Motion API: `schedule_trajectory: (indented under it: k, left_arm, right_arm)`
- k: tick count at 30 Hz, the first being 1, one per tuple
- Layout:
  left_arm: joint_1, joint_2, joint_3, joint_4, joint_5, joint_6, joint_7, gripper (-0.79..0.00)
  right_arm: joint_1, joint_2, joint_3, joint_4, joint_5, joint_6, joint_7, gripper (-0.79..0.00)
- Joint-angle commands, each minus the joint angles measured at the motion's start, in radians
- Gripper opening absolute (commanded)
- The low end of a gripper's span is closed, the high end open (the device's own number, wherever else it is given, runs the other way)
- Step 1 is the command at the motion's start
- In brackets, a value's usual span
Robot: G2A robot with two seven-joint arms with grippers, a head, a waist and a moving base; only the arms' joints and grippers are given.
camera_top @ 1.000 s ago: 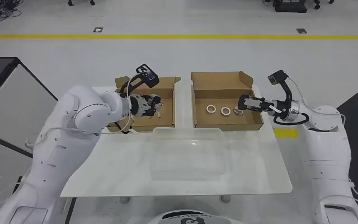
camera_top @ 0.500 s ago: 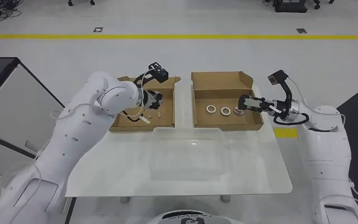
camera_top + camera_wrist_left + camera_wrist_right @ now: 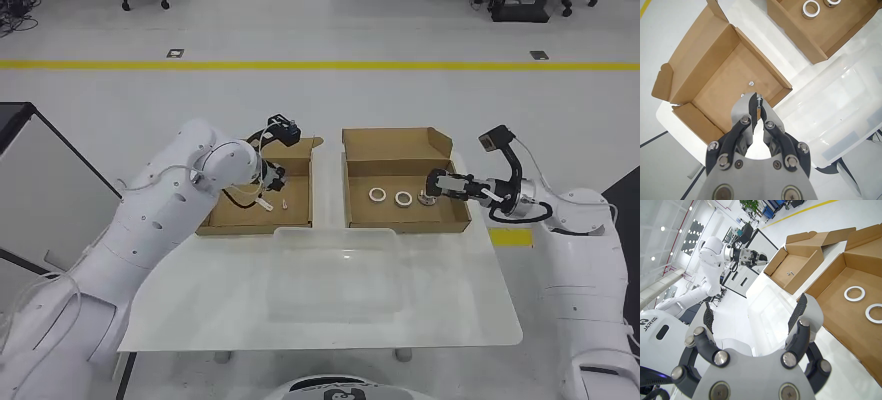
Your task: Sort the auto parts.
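Observation:
My left gripper [image 3: 758, 103] is shut on a small silver bolt [image 3: 759, 100], held above the left cardboard box [image 3: 715, 75]. Two more bolts [image 3: 751, 83] lie on that box's floor. In the top view the left gripper [image 3: 266, 197] hangs over the left box [image 3: 232, 216]. My right gripper [image 3: 430, 188] stands open and empty over the right end of the right box [image 3: 410, 226], beside metal rings [image 3: 379, 195]. The right wrist view has the open right gripper [image 3: 755, 311] near two rings [image 3: 854, 294].
A clear plastic bin [image 3: 340, 275] sits on the white table [image 3: 470, 310] in front of both boxes. The boxes' flaps [image 3: 395, 138] stand up at the far side. A dark-framed panel [image 3: 40, 170] stands off the table's left.
The left arm's elbow has swung up and toward the far side while its gripper stayed over the left box. The right arm has not moved.

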Motion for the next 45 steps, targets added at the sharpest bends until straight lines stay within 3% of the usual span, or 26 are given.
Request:
schedule_trajectory:
  k: [1,5,10,20,26,33,45]
  left_arm:
    - [0.000,0.000,0.000,0.000,0.000,0.000,0.000,-0.785]
    - [0.013,-0.001,0.011,0.004,0.011,-0.009,0.022,-0.785]
    - [-0.026,-0.037,0.080,0.168,0.022,-0.012,0.071,-0.785]
    - [-0.168,-0.185,0.261,0.579,-0.008,-0.020,0.154,-0.785]
    - [-0.211,-0.264,0.316,0.769,-0.038,-0.043,0.174,-0.785]
    - [-0.241,-0.339,0.352,0.936,-0.047,-0.054,0.200,-0.785]
    - [-0.272,-0.427,0.373,1.120,-0.041,-0.089,0.222,-0.785]
  right_arm:
    - [0.000,0.000,0.000,0.000,0.000,0.000,0.000,0.000]
    - [0.000,0.000,0.000,0.000,0.000,0.000,0.000,0.000]
    - [0.000,0.000,0.000,0.000,0.000,0.000,0.000,0.000]
    - [0.000,0.000,0.000,0.000,0.000,0.000,0.000,0.000]
    - [0.000,0.000,0.000,0.000,0.000,0.000,0.000,0.000]
    - [0.000,0.000,0.000,0.000,0.000,0.000,0.000,0.000]
    - [0.000,0.000,0.000,0.000,0.000,0.000,0.000,0.000]
